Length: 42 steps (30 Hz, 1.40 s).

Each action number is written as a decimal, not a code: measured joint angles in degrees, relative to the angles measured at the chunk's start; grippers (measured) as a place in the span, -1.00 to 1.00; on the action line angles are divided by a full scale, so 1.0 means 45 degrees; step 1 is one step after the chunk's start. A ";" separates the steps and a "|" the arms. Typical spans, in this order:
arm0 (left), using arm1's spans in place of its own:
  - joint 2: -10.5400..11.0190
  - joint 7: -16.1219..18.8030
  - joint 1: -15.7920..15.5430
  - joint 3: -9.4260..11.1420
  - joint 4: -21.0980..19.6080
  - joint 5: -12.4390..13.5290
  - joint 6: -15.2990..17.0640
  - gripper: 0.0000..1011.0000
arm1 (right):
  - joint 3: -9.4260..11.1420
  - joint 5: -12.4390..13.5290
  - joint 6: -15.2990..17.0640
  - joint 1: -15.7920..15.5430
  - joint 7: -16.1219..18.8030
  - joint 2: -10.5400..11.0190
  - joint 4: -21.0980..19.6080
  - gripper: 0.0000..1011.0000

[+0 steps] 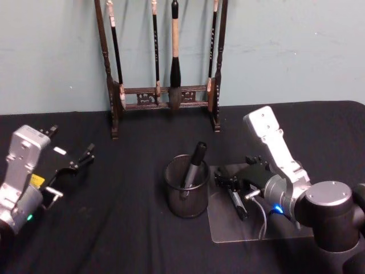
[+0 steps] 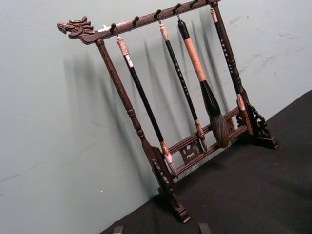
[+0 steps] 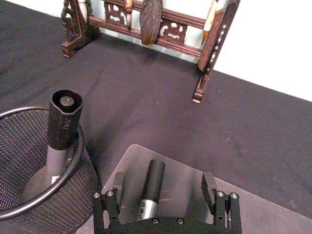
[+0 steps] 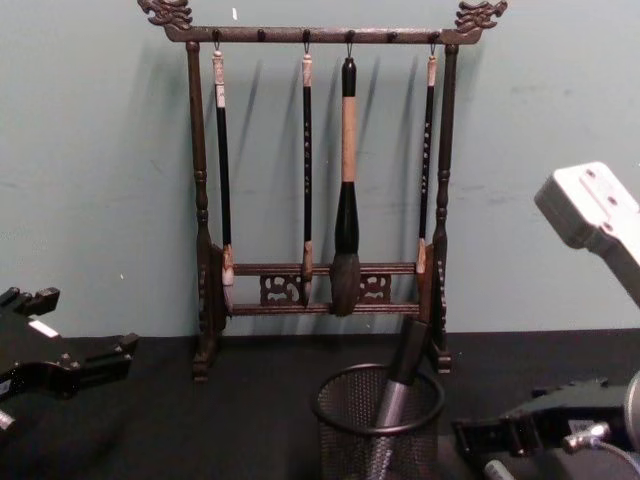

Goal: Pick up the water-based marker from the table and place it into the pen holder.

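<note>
A water-based marker (image 3: 152, 185) with a black cap and grey barrel lies on a clear mat (image 1: 228, 231) on the black table (image 1: 125, 228), right of the pen holder (image 1: 187, 188). My right gripper (image 3: 164, 189) is open and low over the mat. One finger (image 3: 118, 184) stands on each side of this marker, and neither touches it. In the head view the right gripper (image 1: 227, 181) is just right of the mesh cup. A second marker (image 1: 194, 164) leans inside the pen holder (image 4: 380, 425), cap up. My left gripper (image 1: 73, 171) hangs open at the table's left, holding nothing.
A tall dark wooden rack (image 1: 162, 63) with dragon ends and hanging brushes stands at the back of the table against the wall, behind the cup. Bare black cloth lies between the left gripper and the cup.
</note>
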 joint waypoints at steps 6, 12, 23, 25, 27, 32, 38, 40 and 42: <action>0.0000 0.0001 0.0000 0.0000 0.0000 0.0000 0.0000 0.98 | 0.0024 -0.0150 0.0019 0.0130 0.0144 -0.0175 0.0335 0.98; 0.0000 0.0001 0.0000 0.0000 0.0000 0.0000 0.0000 0.98 | 0.0110 -0.0258 0.0050 0.0237 0.0293 -0.0335 0.0581 0.98; 0.0000 0.0001 0.0000 0.0000 0.0000 0.0000 0.0000 0.98 | 0.0243 -0.0463 0.0029 0.0437 0.0493 -0.0658 0.1086 0.98; 0.0000 0.0001 0.0000 0.0000 0.0000 0.0000 0.0000 0.98 | 0.0282 -0.0509 0.0028 0.0463 0.0516 -0.0728 0.1161 0.98; 0.0000 0.0000 0.0000 0.0000 -0.0001 0.0000 0.0000 0.98 | 0.0321 -0.0557 0.0026 0.0478 0.0540 -0.0787 0.1221 0.98; 0.0000 0.0001 0.0001 0.0000 0.0001 0.0000 0.0000 0.98 | 0.0415 -0.0669 0.0037 0.0516 0.0612 -0.0905 0.1345 0.98; 0.0000 0.0001 0.0001 0.0000 0.0000 0.0000 0.0000 0.98 | 0.0500 -0.0805 0.0052 0.0559 0.0692 -0.1016 0.1491 0.98; 0.0000 0.0001 0.0001 0.0000 0.0000 0.0000 0.0000 0.98 | 0.0527 -0.0862 0.0057 0.0589 0.0727 -0.1055 0.1555 0.98; 0.0000 0.0000 0.0000 0.0000 0.0000 0.0000 0.0000 0.98 | 0.0546 -0.0907 0.0063 0.0607 0.0752 -0.1079 0.1600 0.98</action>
